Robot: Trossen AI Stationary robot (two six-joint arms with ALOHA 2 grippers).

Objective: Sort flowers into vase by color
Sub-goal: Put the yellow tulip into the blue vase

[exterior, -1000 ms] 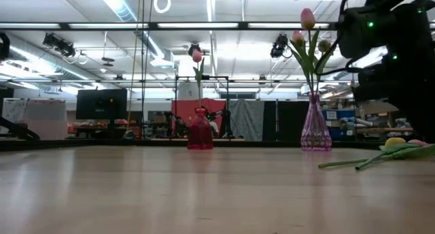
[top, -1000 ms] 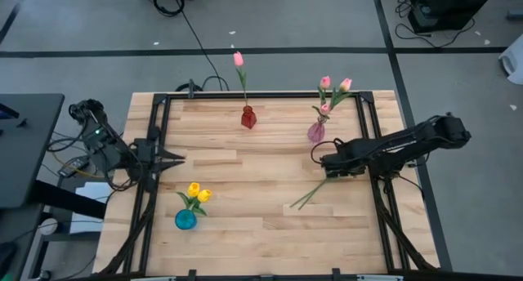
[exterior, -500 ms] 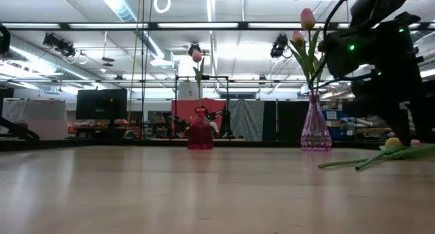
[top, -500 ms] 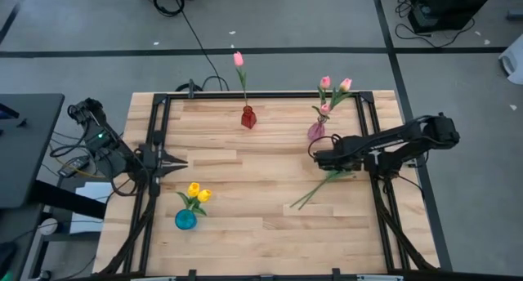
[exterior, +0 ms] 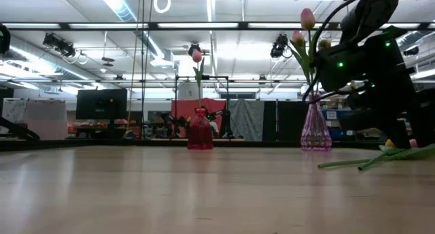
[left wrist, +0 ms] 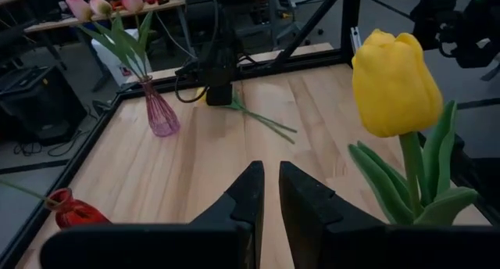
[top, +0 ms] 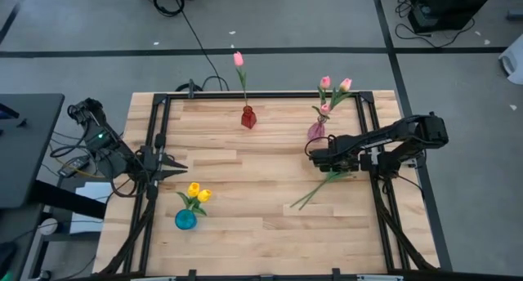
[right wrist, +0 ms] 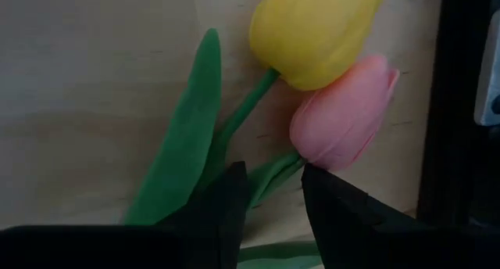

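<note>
Two flowers lie flat on the table at the right, a yellow head (right wrist: 312,34) and a pink head (right wrist: 340,120) on green stems (top: 315,191). My right gripper (right wrist: 269,195) points steeply down over them (top: 320,161), open, one finger on either side of the pink flower's stem just behind its head; no touch shows. My left gripper (left wrist: 270,195) waits at the table's left edge (top: 176,165), fingers nearly together, holding nothing. A red vase (top: 248,118) holds one pink flower, a purple vase (top: 316,131) holds pink ones, and a blue vase (top: 185,219) holds two yellow ones.
A black frame rail (top: 372,134) runs along the table's right side, close beside the lying flowers. The purple vase stands just beyond my right gripper toward the far edge. Bare wood (top: 253,191) lies in the middle of the table.
My right gripper has come down toward the two lying flowers and shifted a little toward the table's left edge. The flowers have stayed where they lay.
</note>
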